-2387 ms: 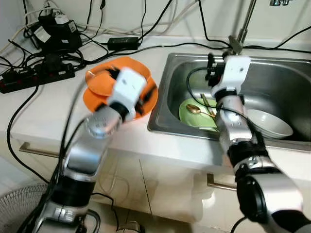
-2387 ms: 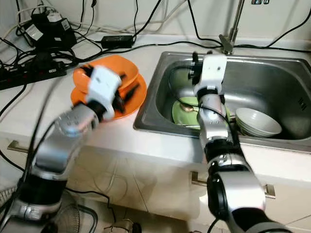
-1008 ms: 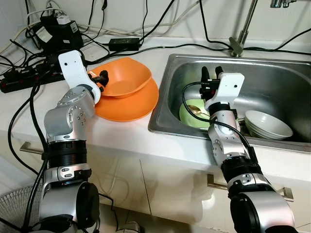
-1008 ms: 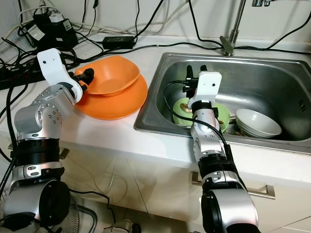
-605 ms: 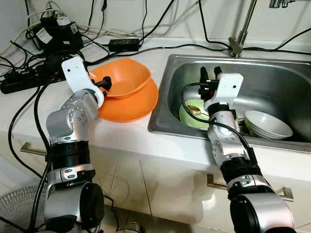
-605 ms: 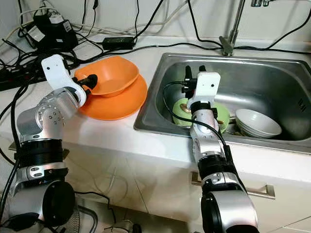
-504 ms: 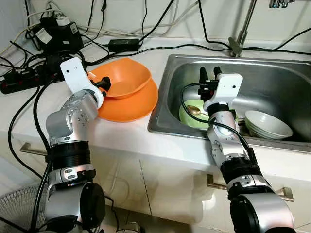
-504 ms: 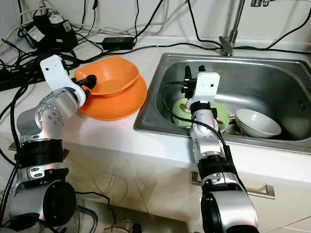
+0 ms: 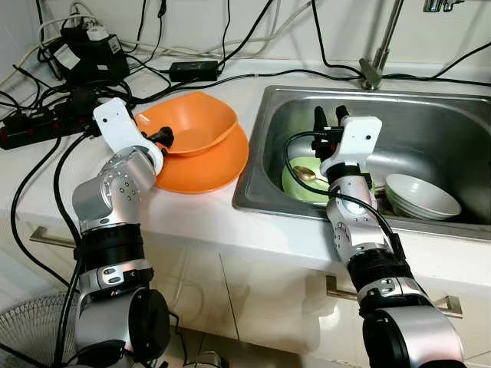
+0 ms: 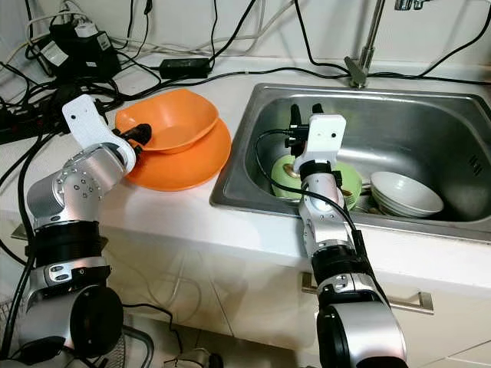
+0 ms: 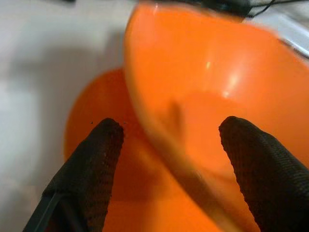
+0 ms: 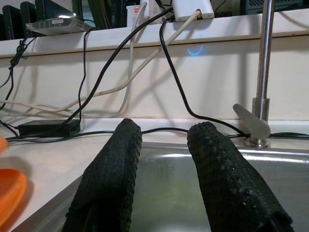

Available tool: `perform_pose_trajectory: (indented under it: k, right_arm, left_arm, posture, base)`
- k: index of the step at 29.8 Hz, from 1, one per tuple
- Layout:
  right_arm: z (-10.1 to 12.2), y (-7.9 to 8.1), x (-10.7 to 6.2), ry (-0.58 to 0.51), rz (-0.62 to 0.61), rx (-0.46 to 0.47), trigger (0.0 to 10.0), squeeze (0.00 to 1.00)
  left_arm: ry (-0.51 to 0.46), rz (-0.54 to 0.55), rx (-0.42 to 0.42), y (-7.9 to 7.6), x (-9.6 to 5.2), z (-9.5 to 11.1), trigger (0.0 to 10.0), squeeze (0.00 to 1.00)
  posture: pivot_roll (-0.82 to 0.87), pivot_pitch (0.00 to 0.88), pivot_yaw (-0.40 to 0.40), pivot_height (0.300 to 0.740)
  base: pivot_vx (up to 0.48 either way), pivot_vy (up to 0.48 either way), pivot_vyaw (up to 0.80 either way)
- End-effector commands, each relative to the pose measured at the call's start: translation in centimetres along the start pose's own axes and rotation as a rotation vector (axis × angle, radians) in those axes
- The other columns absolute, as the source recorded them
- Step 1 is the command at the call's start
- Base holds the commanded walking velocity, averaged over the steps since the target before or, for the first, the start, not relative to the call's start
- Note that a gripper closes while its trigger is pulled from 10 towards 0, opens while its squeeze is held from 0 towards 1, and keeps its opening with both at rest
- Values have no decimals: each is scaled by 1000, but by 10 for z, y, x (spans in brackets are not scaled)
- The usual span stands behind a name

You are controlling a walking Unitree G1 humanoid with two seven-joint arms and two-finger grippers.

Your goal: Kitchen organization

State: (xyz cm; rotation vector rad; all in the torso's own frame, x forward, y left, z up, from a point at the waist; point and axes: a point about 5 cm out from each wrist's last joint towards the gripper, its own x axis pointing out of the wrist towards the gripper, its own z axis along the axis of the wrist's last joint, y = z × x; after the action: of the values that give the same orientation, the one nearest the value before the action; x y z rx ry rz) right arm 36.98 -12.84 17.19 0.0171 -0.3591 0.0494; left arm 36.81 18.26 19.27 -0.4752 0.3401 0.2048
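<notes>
An orange bowl (image 9: 196,126) leans tilted on an orange plate (image 9: 211,165) on the white counter, left of the sink. My left gripper (image 9: 163,138) is at the bowl's left rim. In the left wrist view its black fingers (image 11: 91,169) are open and wide apart, with the rim of the bowl (image 11: 203,96) running between them. My right gripper (image 9: 329,115) is raised over the sink (image 9: 460,115), fingers pointing forward, open a little with nothing between them (image 12: 165,126). Below it lies a green plate (image 9: 299,185) with a golden spoon (image 9: 308,172).
Stacked white bowls (image 9: 422,195) sit in the sink to the right of the green plate. The tap (image 9: 377,65) stands behind the basin. Power strips (image 9: 46,126), adapters and tangled black cables cover the counter's back left.
The left arm swung off the top of the orange dishes to the bowl's left rim and settled there. The right gripper dropped slightly over the sink, then held still.
</notes>
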Motion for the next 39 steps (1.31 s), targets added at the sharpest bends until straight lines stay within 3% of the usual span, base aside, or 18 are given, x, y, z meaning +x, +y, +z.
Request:
perform_pose_trajectory:
  k: [1,10,11,12,13,14,15,39]
  right_arm:
    - [-19,-1,-12,85,-3,12,10000,0]
    - [-19,-2,-12,87,-7,8,10000,0]
    - [-18,-2,-11,87,-8,8,10000,0]
    - [-18,-2,-11,87,-9,9,10000,0]
    - [-18,-2,-11,87,-9,9,10000,0]
    - [-18,-2,-11,87,-9,9,10000,0]
    - [-18,-2,-11,88,-9,8,10000,0]
    - [-20,-2,-12,98,-10,7,10000,0]
  left_arm:
    - [1,0,-9,-4,2,1,10000,0]
    - [-7,-2,-27,-6,6,2,10000,0]
    - [-20,1,-34,-5,7,5,5922,0]
    - [-24,2,-37,-4,7,6,5922,0]
    - [-27,4,-37,-4,7,6,4667,0]
    - [-29,5,-37,-3,8,7,4667,0]
    - [-31,7,-39,-3,8,7,0,0]
    - [-16,8,-72,-3,10,2,0,0]
  posture:
    - [155,20,129,740]
    - [157,20,130,740]
    - [158,22,130,740]
    - [158,22,130,740]
    - [158,22,130,740]
    - [159,22,129,740]
    - [159,22,129,740]
    - [163,37,126,740]
  base:
    - [0,0,0]
    - [0,0,0]
    - [0,0,0]
    - [0,0,0]
    - [0,0,0]
    - [0,0,0]
    - [0,0,0]
    - [0,0,0]
